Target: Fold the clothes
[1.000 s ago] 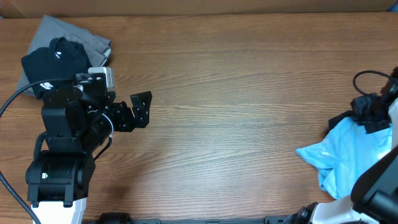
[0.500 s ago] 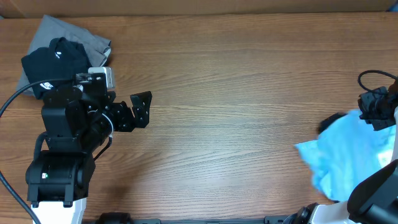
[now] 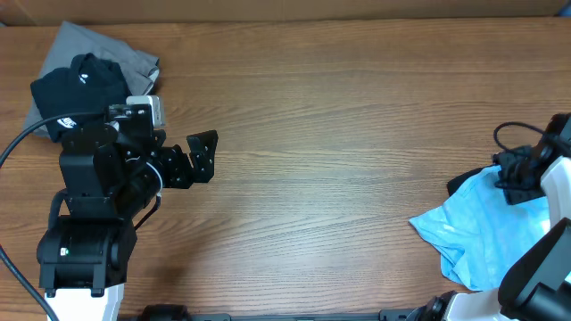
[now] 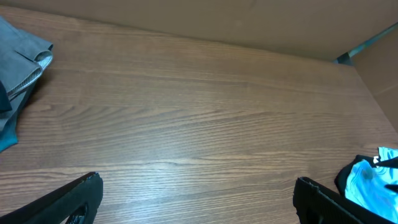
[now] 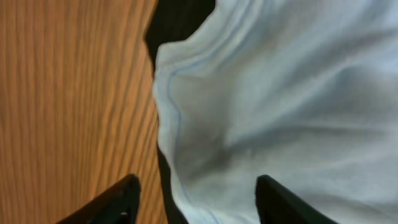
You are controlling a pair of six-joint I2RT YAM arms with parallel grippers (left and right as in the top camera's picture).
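- Wood-grain desk (image 3: 357, 134) fills the overhead view, and a plain brown wall (image 4: 249, 25) runs along its 12 o'clock edge.
- At about 4 o'clock, against the desk's right edge, lies the light blue T-shirt (image 3: 477, 227), crumpled in a loose heap with one corner pointing toward the middle of the desk.
- A dark patch (image 3: 459, 184) shows at the shirt's 10 o'clock edge. What it is cannot be told.
- The right gripper (image 5: 198, 182) sits over the upper part of that shirt. In the right wrist view its two black fingers (image 5: 118, 202) stand partly apart, with a hemmed fold of blue cloth filling the space between them.
- Those fingers do not pinch the cloth but only hang over it.
- A black cable (image 3: 513, 134) loops above the right wrist.
- The left arm stands at 8 o'clock. The left gripper (image 3: 203, 156) points toward 3 o'clock over bare wood, well apart from the blue shirt.
- Its fingers (image 4: 81, 193) are spread wide at the two lower corners of the left wrist view, with nothing between them.
- At 10 o'clock, in the far left corner, a black garment (image 3: 76, 85) rests on top of a gray garment (image 3: 98, 45), both just behind the left arm.
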